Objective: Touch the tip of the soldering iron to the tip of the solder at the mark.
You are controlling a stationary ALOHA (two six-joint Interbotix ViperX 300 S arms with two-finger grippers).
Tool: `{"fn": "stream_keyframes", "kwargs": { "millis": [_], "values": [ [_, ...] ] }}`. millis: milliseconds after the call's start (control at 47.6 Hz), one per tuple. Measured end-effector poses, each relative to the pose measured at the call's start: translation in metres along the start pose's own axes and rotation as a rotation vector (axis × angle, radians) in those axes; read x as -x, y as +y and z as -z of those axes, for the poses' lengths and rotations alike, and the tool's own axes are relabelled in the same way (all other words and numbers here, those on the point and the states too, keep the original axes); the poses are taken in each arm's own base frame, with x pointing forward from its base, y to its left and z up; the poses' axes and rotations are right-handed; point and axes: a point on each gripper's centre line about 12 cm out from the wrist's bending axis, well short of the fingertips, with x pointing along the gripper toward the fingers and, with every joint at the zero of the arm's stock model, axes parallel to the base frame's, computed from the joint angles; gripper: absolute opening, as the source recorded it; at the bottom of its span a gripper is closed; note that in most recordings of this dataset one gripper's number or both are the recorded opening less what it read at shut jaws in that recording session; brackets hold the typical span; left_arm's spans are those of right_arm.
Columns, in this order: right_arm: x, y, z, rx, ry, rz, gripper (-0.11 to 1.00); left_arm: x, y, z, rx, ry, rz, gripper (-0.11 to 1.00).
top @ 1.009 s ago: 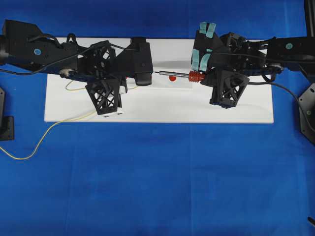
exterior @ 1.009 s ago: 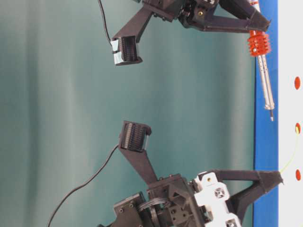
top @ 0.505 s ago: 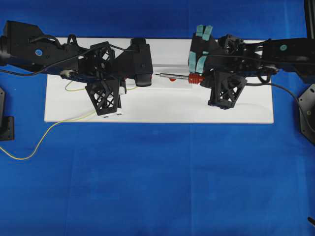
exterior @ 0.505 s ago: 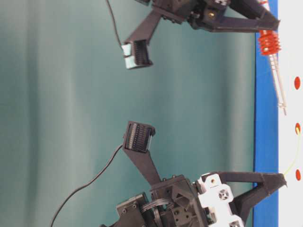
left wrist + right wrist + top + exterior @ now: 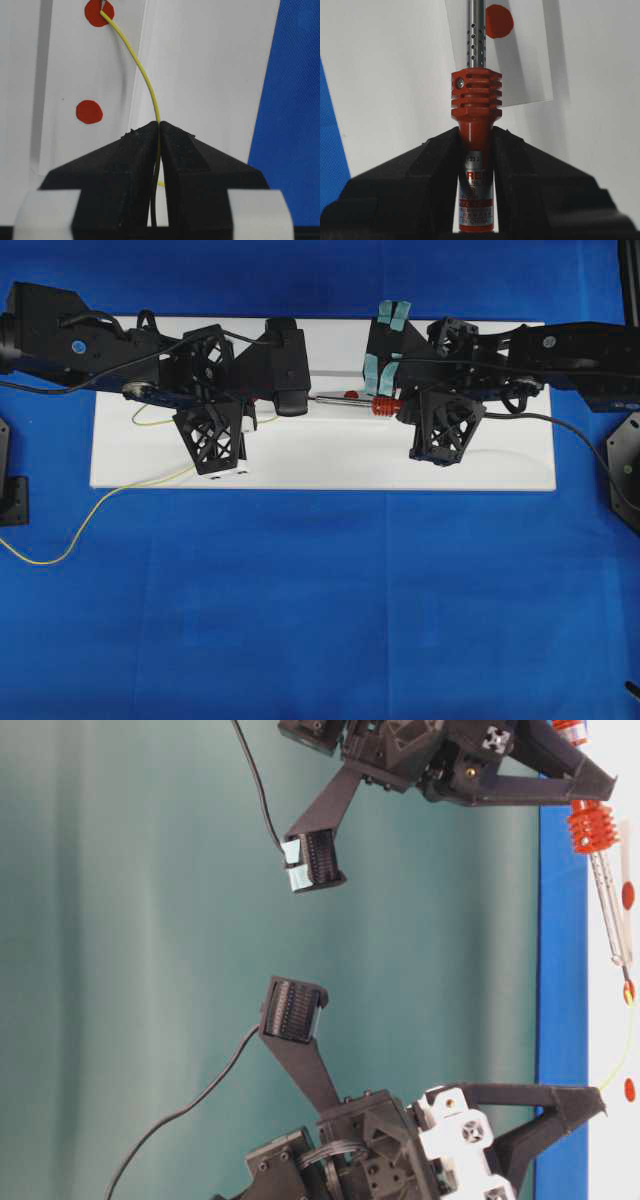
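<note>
Left gripper [image 5: 159,125] clamped on solder [image 5: 142,75]; wire tip on red mark [image 5: 99,11], upper left of left wrist view. Right gripper [image 5: 476,131] clamped on soldering iron [image 5: 476,105], tip arriving there. Risks: overshoot bends thin wire aside; tip scrapes white board [image 5: 500,465].

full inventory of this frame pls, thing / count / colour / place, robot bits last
Pen-shaped soldering iron with ribbed collar and silver shaft: 1, orange-red, clamped in the right gripper, tip pointing at the solder's tip.
Thin solder wire: 1, yellow, pinched in the left gripper, end lying on a red dot, slack trailing onto the blue cloth.
Round dot marks: 3 visible in the table-level view, red, in a row on the white board.
Flat rectangular board: 1, white, toward the back of the cloth.
Table cloth: 1, blue, under everything.
Left gripper: 1, black, over the board's left half.
Right gripper: 1, black, over the board's right half.
</note>
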Motion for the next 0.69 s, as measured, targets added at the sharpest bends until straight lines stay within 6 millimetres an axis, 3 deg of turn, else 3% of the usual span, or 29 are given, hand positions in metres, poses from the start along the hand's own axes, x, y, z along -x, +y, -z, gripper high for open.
{"fn": "stream_keyframes", "kwargs": {
  "millis": [694],
  "values": [
    [-0.0001, 0.0001, -0.0010, 0.001, -0.002, 0.000, 0.06, -0.0005, -0.0001, 0.0013, -0.003, 0.011, 0.001, 0.02]
  ]
}}
